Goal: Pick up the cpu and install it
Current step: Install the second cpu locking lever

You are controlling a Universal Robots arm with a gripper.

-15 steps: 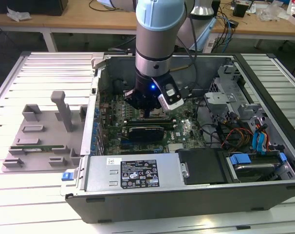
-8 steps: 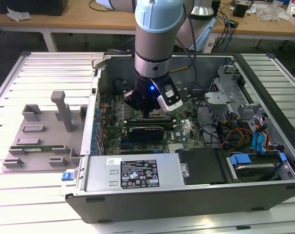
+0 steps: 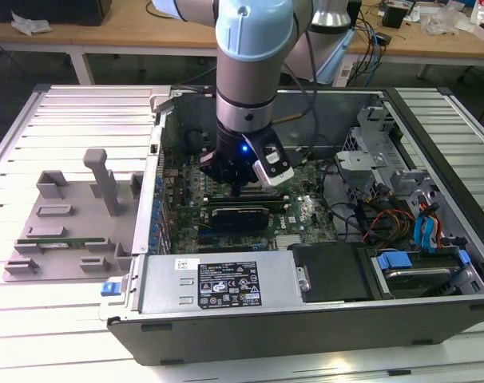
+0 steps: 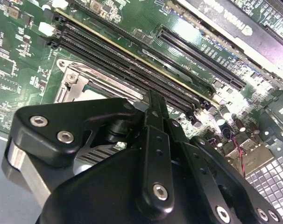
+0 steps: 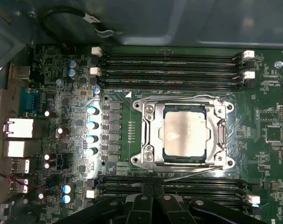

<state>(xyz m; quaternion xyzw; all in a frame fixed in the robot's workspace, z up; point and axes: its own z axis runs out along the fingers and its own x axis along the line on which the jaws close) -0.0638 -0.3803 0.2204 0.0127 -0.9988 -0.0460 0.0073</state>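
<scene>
The cpu (image 5: pixel 186 133), a square chip with a silver-grey metal top, lies flat inside the metal socket frame (image 5: pixel 148 135) on the green motherboard (image 5: pixel 57 79). My gripper (image 3: pixel 240 190) hangs inside the open computer case, low over the board. In the first wrist view the gripper (image 5: pixel 154 192) sits over the memory slots just beside the socket, apart from the chip. Its black fingers (image 4: pixel 154 109) are pressed together with nothing between them. In the second wrist view the gripper's body covers most of the socket, and a corner of the frame (image 4: pixel 74 79) shows.
Long memory slots (image 5: pixel 169 60) flank the socket on both sides. A black graphics card (image 3: pixel 240 215) lies close in front of the gripper. Drive cage and cables (image 3: pixel 394 215) fill the exterior view's right of the case. A grey tray (image 3: pixel 74 215) sits outside on the left.
</scene>
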